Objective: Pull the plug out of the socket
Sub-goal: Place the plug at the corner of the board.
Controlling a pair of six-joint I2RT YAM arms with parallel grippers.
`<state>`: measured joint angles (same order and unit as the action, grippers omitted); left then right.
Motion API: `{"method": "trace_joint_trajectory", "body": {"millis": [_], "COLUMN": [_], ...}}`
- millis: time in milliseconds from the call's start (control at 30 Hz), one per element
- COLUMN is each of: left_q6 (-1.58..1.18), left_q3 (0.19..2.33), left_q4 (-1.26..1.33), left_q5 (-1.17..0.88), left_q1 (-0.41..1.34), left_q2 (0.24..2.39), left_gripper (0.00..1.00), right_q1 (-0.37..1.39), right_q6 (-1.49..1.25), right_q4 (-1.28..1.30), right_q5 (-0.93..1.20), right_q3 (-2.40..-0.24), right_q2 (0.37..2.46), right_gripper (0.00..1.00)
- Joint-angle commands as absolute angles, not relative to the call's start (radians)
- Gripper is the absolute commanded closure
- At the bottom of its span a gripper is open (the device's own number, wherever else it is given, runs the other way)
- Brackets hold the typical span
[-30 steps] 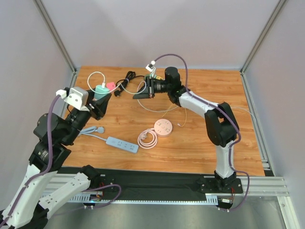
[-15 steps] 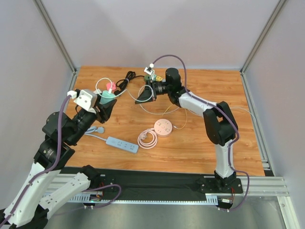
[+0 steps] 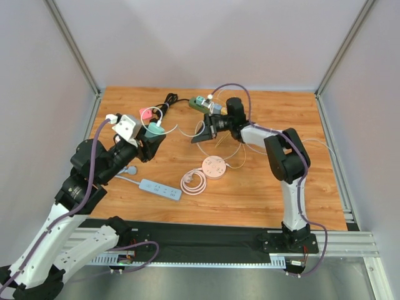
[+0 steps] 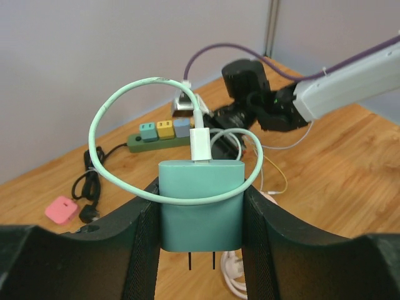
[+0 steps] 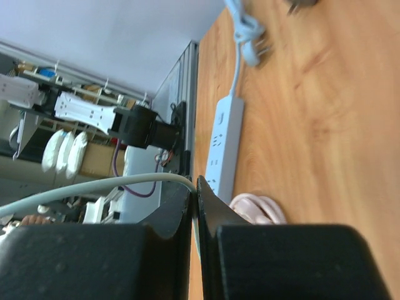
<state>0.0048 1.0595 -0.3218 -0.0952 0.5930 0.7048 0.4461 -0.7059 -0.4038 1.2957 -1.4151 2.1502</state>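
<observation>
Our left gripper point(image 4: 200, 195) is clamped on the teal charger point(image 4: 201, 209), lifted off the table with its prongs point(image 4: 200, 261) bare — out of any socket. The right gripper point(image 5: 195, 190) pinches a pale cable point(image 5: 125, 183). We should pull straight along the white connector point(image 4: 201, 144) — no twisting.

Teal charger point(image 4: 201, 200) block, upright and off the table, clamped at its sides between the fingers of the left gripper point(image 4: 200, 187). Two bare metal prongs point down from its underside, free of any outlet. The small white plug point(image 4: 201, 144) is still seated in the socket on the charger's top face, standing straight up. A pale mint cable point(image 4: 100, 119) rises from the plug, arcs left in a big loop and crosses the charger's front.
</observation>
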Motion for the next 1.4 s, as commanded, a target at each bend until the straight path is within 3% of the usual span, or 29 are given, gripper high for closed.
{"method": "trace_joint_trajectory", "body": {"millis": [0, 133, 233, 267, 367, 533, 900, 1000, 1100, 1133, 1233, 1367], "left_q6": [-0.044, -0.066, -0.1, -0.106, -0.101, -0.039, -0.002, -0.002, -0.002, -0.002, -0.002, 0.025], "left_q3": [1.051, 1.046, 1.046, 1.052, 1.062, 1.084, 1.16, 1.154, 1.151, 1.152, 1.149, 1.137], "left_q4": [-0.259, -0.23, -0.207, -0.206, -0.203, -0.204, -0.264, -0.268, -0.27, -0.268, -0.275, -0.287], "left_q5": [-0.149, -0.181, -0.228, -0.238, -0.242, -0.161, -0.124, -0.123, -0.126, -0.126, -0.13, -0.123], "left_q1": [0.589, 0.589, 0.589, 0.589, 0.589, 0.589, 0.589, 0.589, 0.589, 0.589, 0.589, 0.589], "left_q2": [0.727, 0.759, 0.795, 0.808, 0.804, 0.736, 0.684, 0.677, 0.672, 0.67, 0.663, 0.649], "left_gripper": [1.0, 1.0, 1.0, 1.0, 1.0, 1.0, 1.0, 1.0, 1.0, 1.0, 1.0, 1.0], "right_q1": [0.327, 0.287, 0.313, 0.324, 0.385, 0.485, 0.601, 0.6, 0.594, 0.589, 0.543, 0.496], "right_q6": [-0.689, -0.668, -0.421, -0.343, -0.117, 0.042, 0.006, -0.177, -0.568, -0.703, -1.076, -1.116], "right_q4": [-0.419, -0.391, -0.118, 0.081, 0.289, 0.44, 0.488, 0.34, -0.12, -0.398, -0.776, -0.735], "right_q5": [1.341, 1.329, 1.286, 1.275, 1.273, 1.333, 1.511, 1.503, 1.444, 1.422, 1.341, 1.243], "right_q3": [-1.498, -1.482, -1.486, -1.497, -1.513, -1.517, -1.735, -1.755, -1.686, -1.669, -1.661, -1.597], "right_q2": [2.102, 2.125, 2.152, 2.163, 2.186, 2.116, 1.939, 1.89, 1.844, 1.844, 1.882, 1.94], "right_gripper": [0.95, 0.94, 0.94, 0.95, 0.95, 0.96, 0.96, 0.97, 0.98, 0.98, 0.99, 0.99]}}
